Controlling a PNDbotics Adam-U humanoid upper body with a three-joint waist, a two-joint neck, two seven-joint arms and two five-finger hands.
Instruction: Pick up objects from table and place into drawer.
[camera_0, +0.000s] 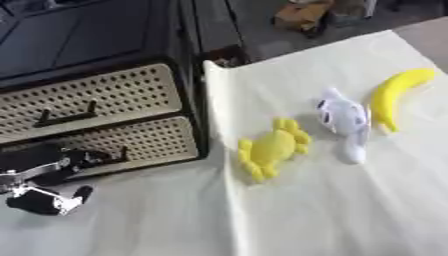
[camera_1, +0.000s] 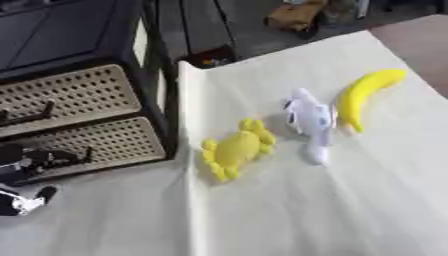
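Left hand (camera_0: 48, 175) sits at the counter's left edge, directly in front of the lower drawer (camera_0: 131, 145). Its fingers reach toward the dark handle (camera_0: 109, 155) on that drawer's front; whether they are curled round the handle or only touching it cannot be told. Right hand is not seen in either view.

The cabinet (camera_0: 96, 55) is black, with two perforated beige drawer fronts stacked one above the other. The upper drawer (camera_0: 96, 97) appears closed, and the lower one looks closed or nearly so.

The counter (camera_0: 332, 215) is covered by a pale cream cloth. Three items lie on it, right of the cabinet and well apart from the hand. A yellow plush toy (camera_0: 274, 148) lies nearest the cabinet, toward the counter's middle. A white toy (camera_0: 344, 122) lies just beside it, further right. A banana (camera_0: 395, 95) lies near the far right edge, its lower end just beside the white toy.
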